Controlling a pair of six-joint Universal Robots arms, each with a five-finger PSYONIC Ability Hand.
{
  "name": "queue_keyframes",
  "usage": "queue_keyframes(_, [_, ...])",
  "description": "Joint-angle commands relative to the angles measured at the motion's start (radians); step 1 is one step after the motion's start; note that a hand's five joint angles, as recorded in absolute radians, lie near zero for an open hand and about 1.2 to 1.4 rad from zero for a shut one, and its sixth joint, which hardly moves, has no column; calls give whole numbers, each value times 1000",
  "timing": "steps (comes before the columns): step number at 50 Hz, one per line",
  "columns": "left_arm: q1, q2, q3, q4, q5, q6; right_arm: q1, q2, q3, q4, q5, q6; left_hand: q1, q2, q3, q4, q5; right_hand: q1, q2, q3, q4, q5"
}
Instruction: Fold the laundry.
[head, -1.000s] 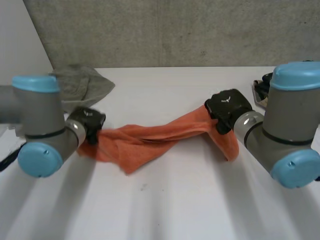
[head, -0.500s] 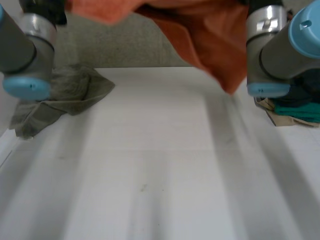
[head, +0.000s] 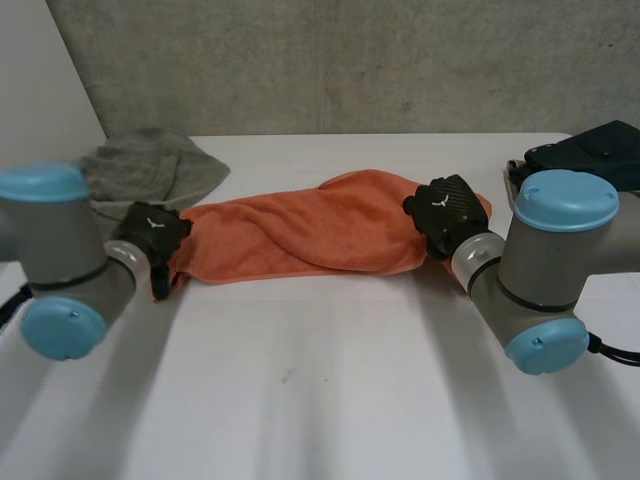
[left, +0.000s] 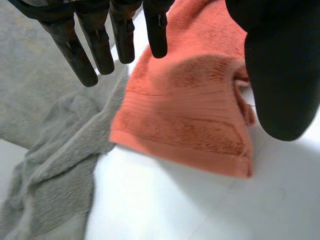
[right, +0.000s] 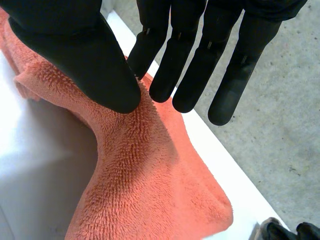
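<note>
Two ends covered, head view: orange towel (head: 310, 235) stretched left to right across mid-table, left hand (head: 150, 238) and right hand (head: 450, 210) at its ends, probably flattening it before folding. Left wrist view: fingers (left: 97, 45) spread wide, hovering over the towel's end next to grey towel (left: 55, 165). Right wrist view: looks like pinching a raised fold between thumb and fingers.

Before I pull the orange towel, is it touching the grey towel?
Touching. In the left wrist view an edge of the orange towel lies against the grey towel, no gap showing.
</note>
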Motion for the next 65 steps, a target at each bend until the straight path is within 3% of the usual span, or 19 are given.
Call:
queue_keyframes(1, [63,98,12,-54,73,-25,5,-41,9,4,20,-19,108,109,104,115,122,261,215,207,198,201])
queue_keyframes(9, [84,47,12,-169,171,-35,-1,-57,24,4,23,8,264,265,260,271,278,261,215,207,198,201])
queue_keyframes(15, [89,-16,60,-134,211,-81,2,-51,33,4,23,13,313,314,309,320,328,261,215,207,198,201])
queue_keyframes(26, [97,-131,181,-126,168,-94,-11,-52,50,5,27,16,437,438,433,444,451,261,215,207,198,201])
queue_keyframes(31, [101,-160,203,-125,187,-86,-15,-51,50,4,26,13,543,543,538,550,557,261,215,207,198,201])
queue_keyframes(49, [66,-217,296,-221,199,-94,-15,-46,51,4,29,4,246,247,242,253,261,261,215,207,198,201])
queue_keyframes(65, [55,-203,310,-241,205,-112,-20,-37,45,3,29,-6,387,388,383,394,401,261,215,207,198,201])
